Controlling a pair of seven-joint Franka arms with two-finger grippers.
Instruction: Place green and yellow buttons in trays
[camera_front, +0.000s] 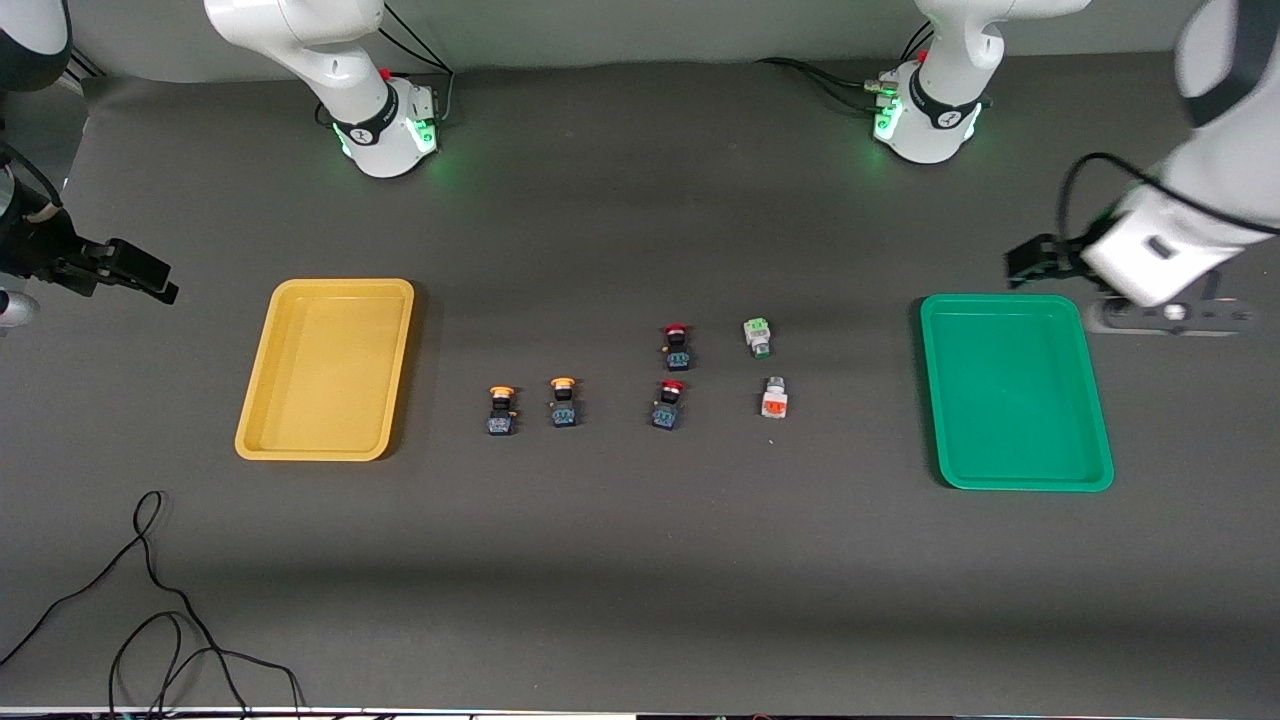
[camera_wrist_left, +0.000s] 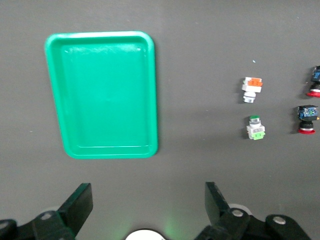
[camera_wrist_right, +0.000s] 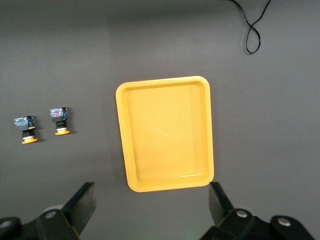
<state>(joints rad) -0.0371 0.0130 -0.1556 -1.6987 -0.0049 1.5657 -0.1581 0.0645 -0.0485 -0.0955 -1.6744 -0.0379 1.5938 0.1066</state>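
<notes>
Two yellow-capped buttons (camera_front: 502, 410) (camera_front: 563, 402) lie side by side beside the yellow tray (camera_front: 325, 368), which holds nothing. A white green-marked button (camera_front: 757, 337) and a white orange-marked button (camera_front: 773, 398) lie toward the green tray (camera_front: 1015, 390), which also holds nothing. My left gripper (camera_front: 1038, 262) hangs open over the table by the green tray's corner at the left arm's end. My right gripper (camera_front: 135, 272) hangs open over the table at the right arm's end, apart from the yellow tray. The left wrist view shows its open gripper (camera_wrist_left: 147, 205), the green tray (camera_wrist_left: 102, 95) and both white buttons (camera_wrist_left: 252, 89) (camera_wrist_left: 255, 128). The right wrist view shows its open gripper (camera_wrist_right: 150, 205), the yellow tray (camera_wrist_right: 166, 132) and both yellow-capped buttons (camera_wrist_right: 26, 128) (camera_wrist_right: 61, 120).
Two red-capped black buttons (camera_front: 677, 345) (camera_front: 669, 404) lie between the yellow-capped pair and the white pair. A loose black cable (camera_front: 150, 600) curls on the table near the front camera at the right arm's end; it also shows in the right wrist view (camera_wrist_right: 252, 30).
</notes>
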